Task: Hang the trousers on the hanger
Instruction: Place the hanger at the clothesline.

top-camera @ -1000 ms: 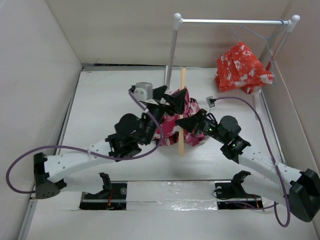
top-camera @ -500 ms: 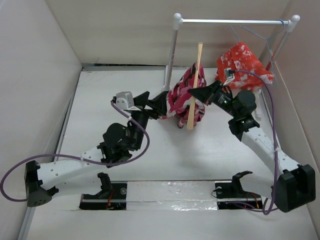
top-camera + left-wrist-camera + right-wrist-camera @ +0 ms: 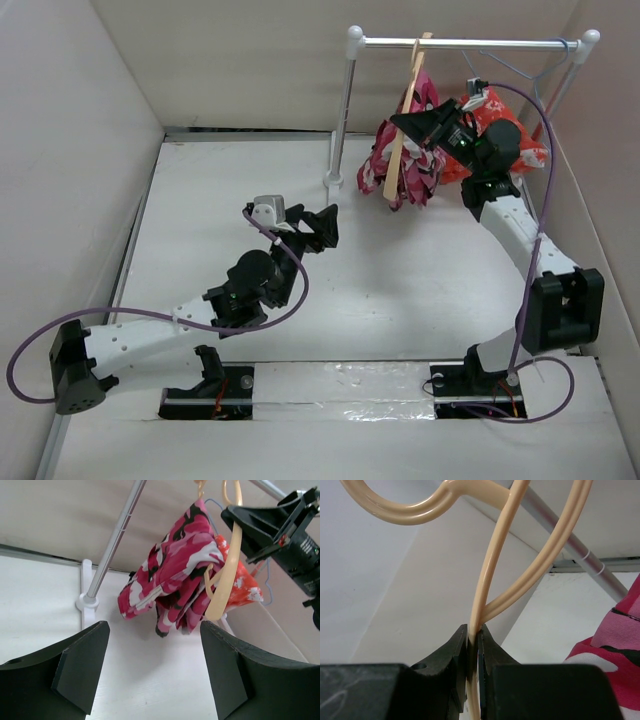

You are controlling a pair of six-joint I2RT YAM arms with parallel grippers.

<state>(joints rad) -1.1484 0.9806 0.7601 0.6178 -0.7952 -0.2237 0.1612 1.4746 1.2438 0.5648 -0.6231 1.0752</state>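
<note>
**Held up at the rail: hanger draped with trousers**

Shows the right gripper (image 3: pixel 474 636) closed down to a narrow slit, pinching one thin bar of the tan hanger (image 3: pixel 492 575) between its black fingers. Places that grip high at the far right of the table (image 3: pixel 230 200), with the right arm (image 3: pixel 510 225) stretched up and away from its base. Finds the hanger tilted, hanging down to the left of the gripper, top end up against the white rail (image 3: pixel 480 43). Cannot tell about the hook being over the rail or not.

Shows the trousers (image 3: pixel 172 575), in pink, red, white and black camouflage, draped in bunched folds over the hanger. Places them clear of the table, between the gripper and the rail's left post (image 3: pixel 343 100). Puts a red-orange garment (image 3: pixel 528 155) with white blotches just behind the right arm, hanging from a thin wire hanger (image 3: pixel 515 68) at the rail's right end.

Shows the left gripper (image 3: pixel 155 670) spread wide with nothing between its fingers. Sets it high over the table's middle, well apart from the trousers and pointed toward them. Closes with plain pale walls (image 3: pixel 80 150) on three sides.
</note>
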